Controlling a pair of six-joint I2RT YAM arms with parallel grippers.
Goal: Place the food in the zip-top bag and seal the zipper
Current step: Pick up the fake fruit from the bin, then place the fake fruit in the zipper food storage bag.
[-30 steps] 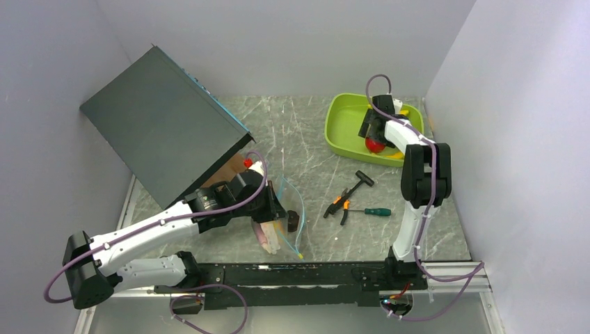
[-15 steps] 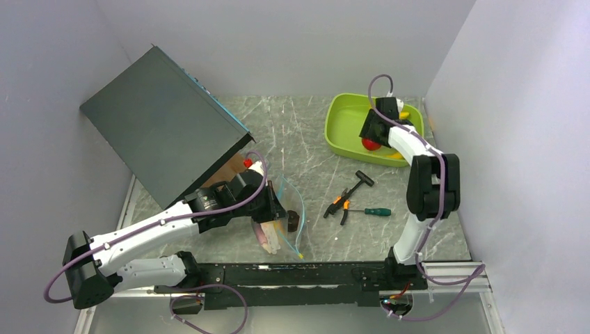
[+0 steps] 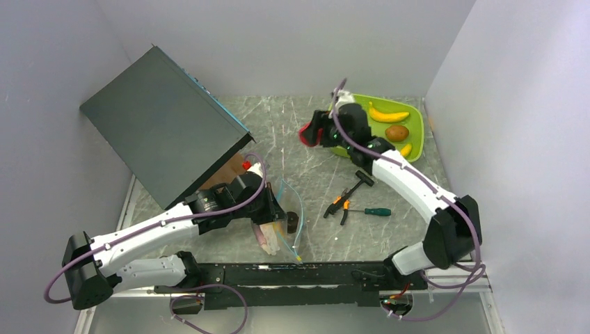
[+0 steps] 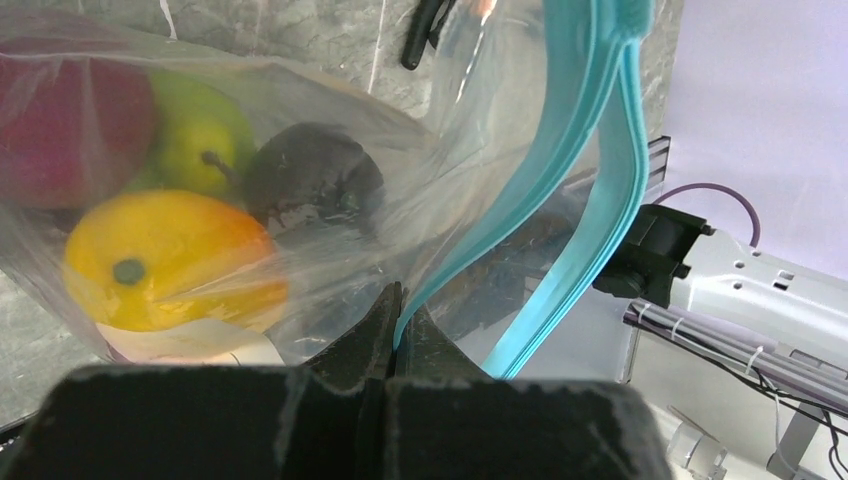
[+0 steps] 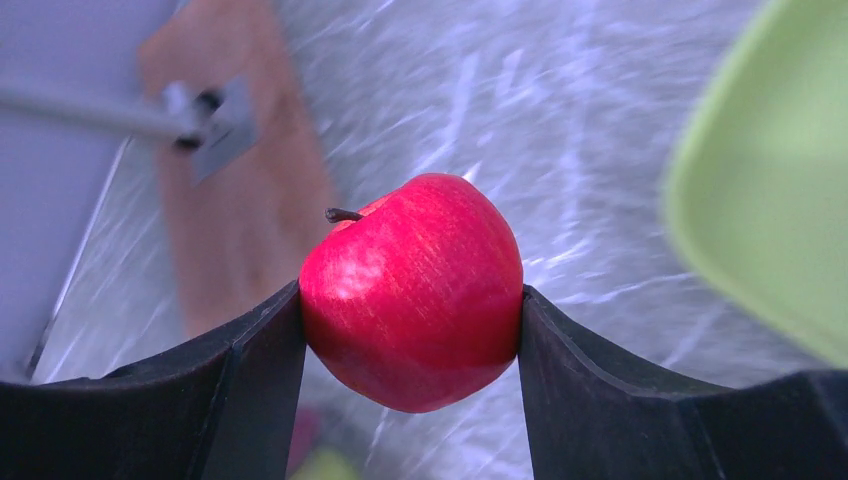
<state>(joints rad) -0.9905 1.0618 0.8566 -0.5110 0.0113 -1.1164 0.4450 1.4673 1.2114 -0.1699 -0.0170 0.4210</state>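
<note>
My right gripper [image 3: 311, 132] is shut on a red apple [image 5: 412, 290], held above the table left of the tray; the apple shows as a red spot in the top view [image 3: 305, 133]. My left gripper [image 3: 276, 221] is shut on one blue-green zipper strip [image 4: 520, 190] of the clear zip-top bag [image 3: 284, 226], holding its mouth open. Inside the bag lie a mango [image 4: 170, 262], a green apple [image 4: 205, 130], a dark plum [image 4: 312, 175] and a purple fruit [image 4: 70, 130]. Yellow bananas [image 3: 388, 115] and a brown pear [image 3: 396, 132] lie in the tray.
A lime-green tray [image 3: 416, 125] sits at the back right. Black-and-orange pliers [image 3: 339, 204] and a green-handled screwdriver [image 3: 372, 211] lie mid-table. A big dark box [image 3: 160, 125] leans at the back left, with a brown board [image 3: 222, 174] under it.
My right arm lifted the red apple out of the tray and swung it left, over the table. The left gripper and bag stayed put.
</note>
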